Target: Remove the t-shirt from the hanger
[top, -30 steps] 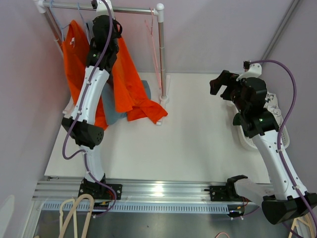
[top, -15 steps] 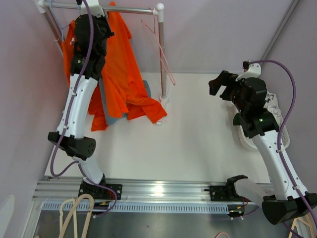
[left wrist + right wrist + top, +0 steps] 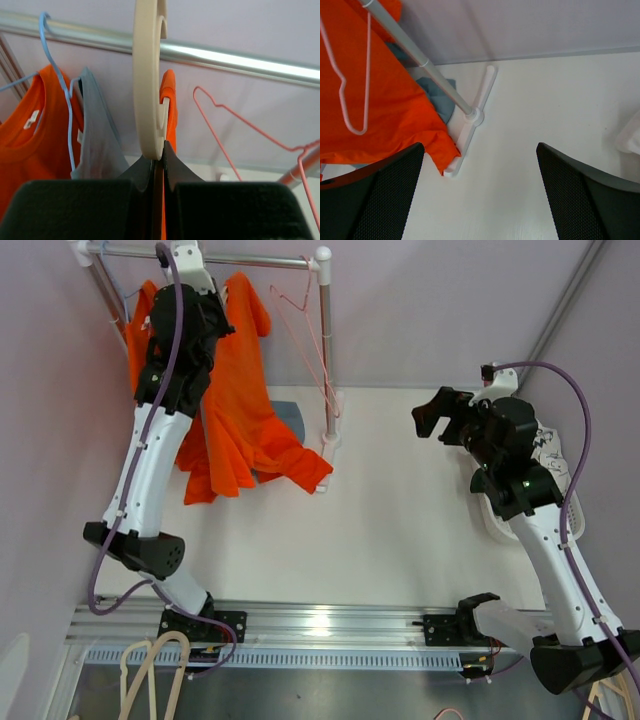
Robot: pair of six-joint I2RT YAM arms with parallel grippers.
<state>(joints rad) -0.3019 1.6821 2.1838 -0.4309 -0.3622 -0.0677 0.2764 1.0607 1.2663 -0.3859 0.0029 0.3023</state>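
Observation:
An orange t-shirt (image 3: pixel 235 390) hangs on a cream hanger whose hook (image 3: pixel 148 75) stands upright between my left gripper's (image 3: pixel 157 156) black fingers, just below the metal rail (image 3: pixel 225 57). The left gripper (image 3: pixel 190 285) is shut on that hook high at the rail. The shirt's hem (image 3: pixel 300 465) lies on the table by the rack foot. Whether the hook rests on the rail I cannot tell. My right gripper (image 3: pixel 440 415) is open and empty above the table, far to the right; in its wrist view (image 3: pixel 480 200) the orange t-shirt (image 3: pixel 385 110) shows at left.
On the rail hang a second orange shirt (image 3: pixel 25 130), a grey shirt (image 3: pixel 95 130) on a blue hanger (image 3: pixel 55 75), and a bare pink hanger (image 3: pixel 310 330). The rack's post (image 3: pixel 325 340) and foot (image 3: pixel 470 135) stand mid-table. A white basket (image 3: pixel 500 520) sits at right.
My left arm has swung left, turning the hanger and shifting the orange shirt a little. The pink hanger swings. The right gripper shifted slightly left.

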